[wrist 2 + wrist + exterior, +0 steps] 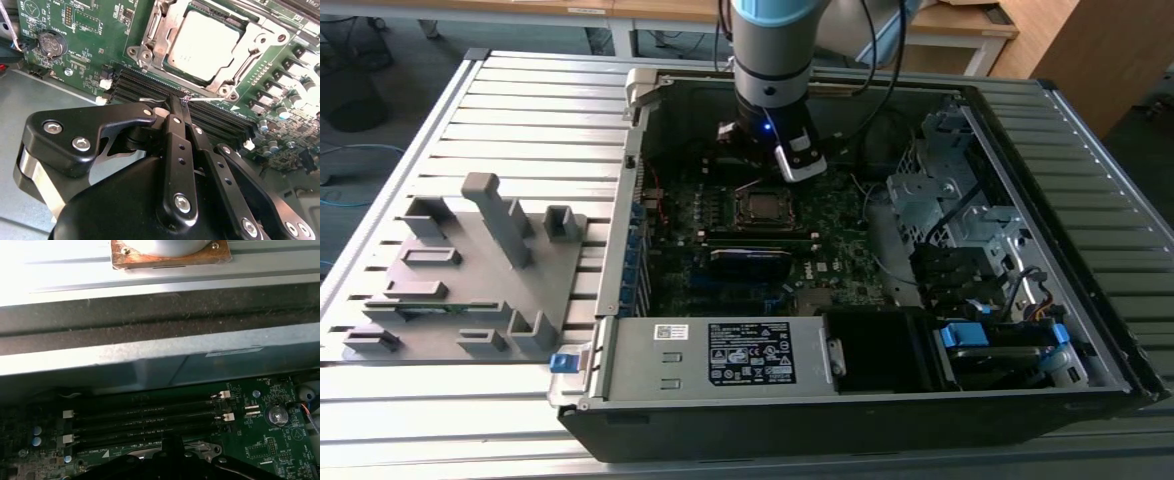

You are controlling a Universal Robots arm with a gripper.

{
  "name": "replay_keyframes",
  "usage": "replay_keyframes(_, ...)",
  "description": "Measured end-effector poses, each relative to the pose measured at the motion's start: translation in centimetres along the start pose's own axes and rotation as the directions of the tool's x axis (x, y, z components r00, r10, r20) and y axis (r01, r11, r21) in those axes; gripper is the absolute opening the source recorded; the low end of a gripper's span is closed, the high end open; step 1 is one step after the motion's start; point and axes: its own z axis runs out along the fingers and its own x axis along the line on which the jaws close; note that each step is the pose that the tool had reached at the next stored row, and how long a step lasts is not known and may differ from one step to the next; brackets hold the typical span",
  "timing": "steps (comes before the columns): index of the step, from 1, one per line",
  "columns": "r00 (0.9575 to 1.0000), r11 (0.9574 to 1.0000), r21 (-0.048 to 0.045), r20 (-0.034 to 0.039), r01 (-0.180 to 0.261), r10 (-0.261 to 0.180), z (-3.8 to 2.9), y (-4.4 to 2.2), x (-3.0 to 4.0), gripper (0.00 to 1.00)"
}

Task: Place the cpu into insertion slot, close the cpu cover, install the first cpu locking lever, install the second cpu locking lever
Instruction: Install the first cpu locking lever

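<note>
Black linkages of the jaws sit closest in the second wrist view. Their two fingertips (176, 106) meet with hardly a gap, pinching a thin silvery locking lever (212, 98) that runs along the near edge of the insertion slot (226, 89). Long black memory slots (142, 82) lie under the fingertips, just beside that slot. The cpu (202, 45) sits flat in the slot, its grey face showing through the cut-out of the cpu cover (161, 30), which lies down over it. Off to one side of the slot, a coin cell (52, 45) sits on the green motherboard (95, 25). In the exterior view the arm (771, 70) stands over the slot inside the open computer case (881, 400) on the slatted tabletop (520, 100).
</note>
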Motion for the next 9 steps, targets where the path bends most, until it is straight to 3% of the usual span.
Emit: replay_keyframes(9, 0.9994, 0.9999, -0.0050, 0.0338, 0.009, -0.009, 0.48, -0.07, 0.04, 0.10)
